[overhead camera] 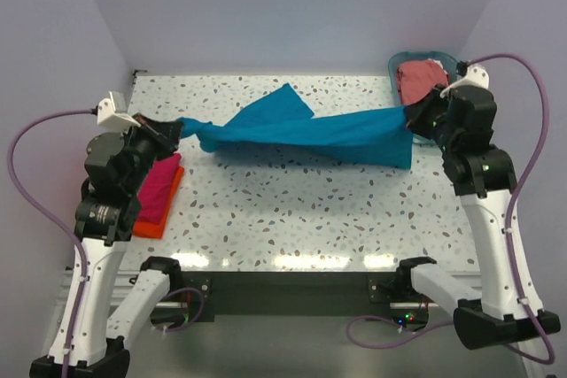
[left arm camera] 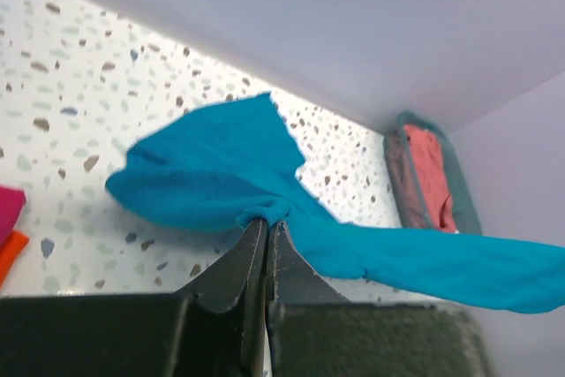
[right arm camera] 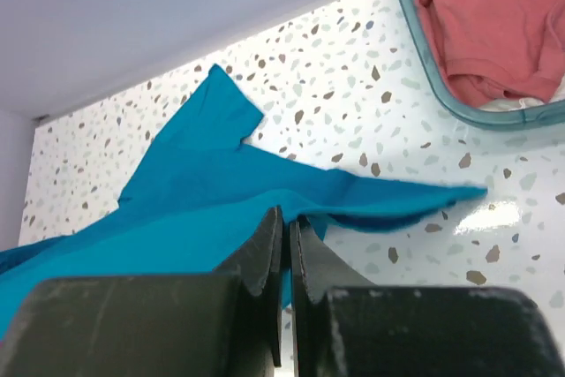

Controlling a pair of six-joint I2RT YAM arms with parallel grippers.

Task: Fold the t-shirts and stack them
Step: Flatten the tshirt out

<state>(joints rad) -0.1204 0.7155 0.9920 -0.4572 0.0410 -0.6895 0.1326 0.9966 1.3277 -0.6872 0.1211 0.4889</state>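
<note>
A teal blue t-shirt (overhead camera: 301,130) is stretched above the table between both grippers. My left gripper (overhead camera: 180,124) is shut on its left end, seen bunched at the fingertips in the left wrist view (left arm camera: 266,217). My right gripper (overhead camera: 413,113) is shut on its right end, seen in the right wrist view (right arm camera: 288,218). A sleeve (overhead camera: 285,101) and a lower corner (overhead camera: 400,156) hang loose. A folded hot pink t-shirt (overhead camera: 158,185) lies on a folded orange t-shirt (overhead camera: 152,221) at the table's left edge. The dusty salmon-red t-shirt (overhead camera: 420,74) lies crumpled in the basket.
A teal plastic basket (overhead camera: 395,66) stands at the back right corner, just behind my right gripper; it also shows in the right wrist view (right arm camera: 424,68). The speckled white table (overhead camera: 292,210) is walled at the back and both sides.
</note>
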